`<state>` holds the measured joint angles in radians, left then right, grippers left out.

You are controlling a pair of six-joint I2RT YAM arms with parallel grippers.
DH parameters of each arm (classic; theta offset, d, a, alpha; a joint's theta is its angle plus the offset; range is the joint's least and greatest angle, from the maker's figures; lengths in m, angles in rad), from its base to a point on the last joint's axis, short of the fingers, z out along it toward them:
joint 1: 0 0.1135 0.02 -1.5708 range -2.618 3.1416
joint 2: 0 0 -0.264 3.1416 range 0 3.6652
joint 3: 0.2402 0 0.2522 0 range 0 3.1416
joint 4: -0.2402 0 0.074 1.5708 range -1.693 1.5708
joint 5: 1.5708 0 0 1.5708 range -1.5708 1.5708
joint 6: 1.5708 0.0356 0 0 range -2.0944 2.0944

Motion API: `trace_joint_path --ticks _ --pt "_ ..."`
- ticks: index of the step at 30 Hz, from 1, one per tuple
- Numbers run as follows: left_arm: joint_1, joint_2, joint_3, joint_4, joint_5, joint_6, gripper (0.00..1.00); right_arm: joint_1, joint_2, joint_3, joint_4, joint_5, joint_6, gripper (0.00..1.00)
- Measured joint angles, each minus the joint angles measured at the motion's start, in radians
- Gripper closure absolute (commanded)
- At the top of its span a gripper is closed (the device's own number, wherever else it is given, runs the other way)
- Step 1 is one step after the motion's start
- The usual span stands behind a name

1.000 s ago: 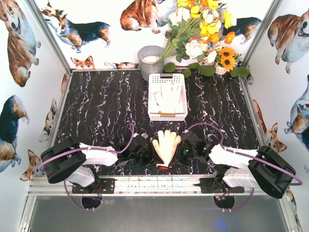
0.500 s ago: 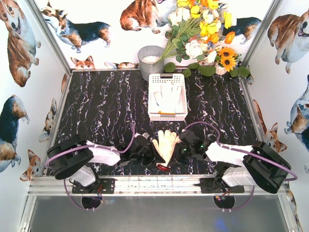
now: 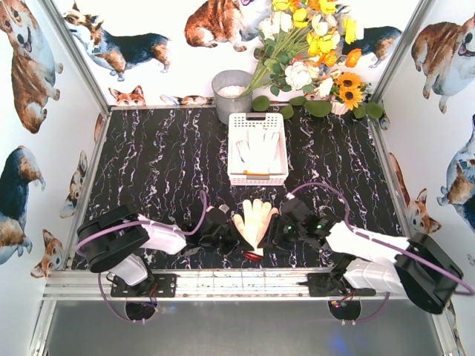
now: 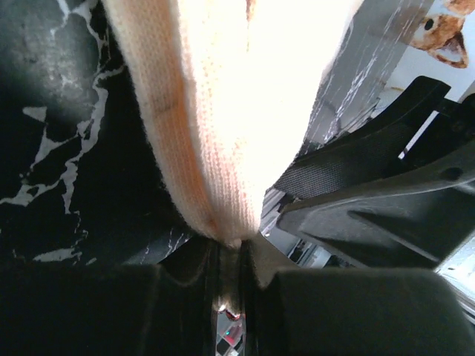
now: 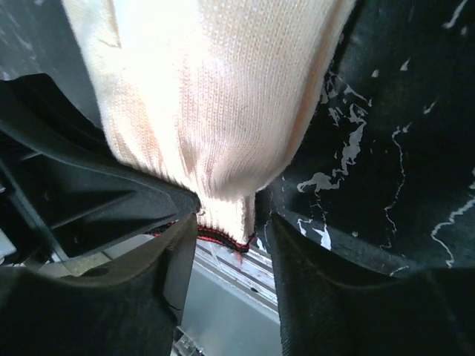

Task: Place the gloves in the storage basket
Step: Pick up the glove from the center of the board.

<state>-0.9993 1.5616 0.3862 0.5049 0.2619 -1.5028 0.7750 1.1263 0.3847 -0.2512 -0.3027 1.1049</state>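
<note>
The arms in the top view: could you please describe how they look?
The left arm and right arm match: bulky black rounded joint housings, smooth white link shells, and a thin purple cable looping along each. The left end effector and right end effector are black, each with two dark fingers. Both bases sit on a silver rail.

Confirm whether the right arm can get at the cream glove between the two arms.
Probably yes: the right tool straddles the cream glove at its cuff, jaws apart, with nothing in between. The left tool is pinched shut on the glove's other edge, which might resist a pull.
</note>
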Motion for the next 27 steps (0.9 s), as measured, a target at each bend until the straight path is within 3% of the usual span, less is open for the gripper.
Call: trace_joint_path --ticks 11,19,27 --pt "0.014 -0.041 -0.039 0.083 0.019 -0.137 1.0 -0.051 -0.101 -0.036 0.075 0.021 0.093 0.25" --pt "0.022 -0.078 -0.057 0.125 0.014 -0.192 1.0 -0.051 -0.097 -0.088 0.183 0.066 0.23 0.16" --pt "0.024 -0.081 -0.057 0.166 0.034 -0.207 1.0 -0.055 0.045 -0.101 0.372 0.092 0.323 0.19"
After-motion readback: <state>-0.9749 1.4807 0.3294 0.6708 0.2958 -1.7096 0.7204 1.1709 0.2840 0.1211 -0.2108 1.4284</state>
